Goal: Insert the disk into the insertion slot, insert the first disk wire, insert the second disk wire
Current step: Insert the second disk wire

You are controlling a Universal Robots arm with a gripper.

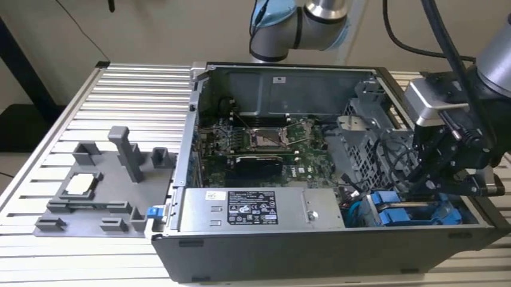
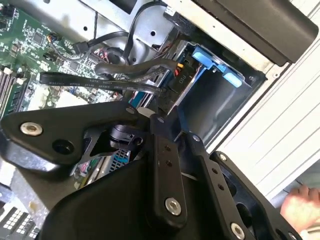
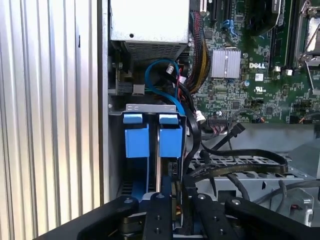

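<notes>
Fixture plate (image 1: pixel 96 185), grey, with upright pegs, is recorded at the exterior view's left, well apart from the work. Computer case (image 1: pixel 191 179) is listed next, lid off, with the power-supply box (image 1: pixel 255 209) along its near wall. Disk (image 1: pixel 397 215), blue-framed, is found at the exterior view's right, already seated in the insertion slot (image 3: pixel 150 107); 2 blue carriers (image 3: pixel 136 140) are seen side by side there in the first wrist view. Gripper (image 1: pixel 435 185) is held low over that bay, just beside a tangle of black wires (image 3: pixel 235 155); whether it is closed on anything cannot be told. Step 1 is judged done and the first-wire step in hand. A straight, narrow approach to the disk's end is judged to be called for. Open room is scant: it is hemmed by the sheet-metal bay rim, the case wall and the draped wires, which could be snagged.
</notes>
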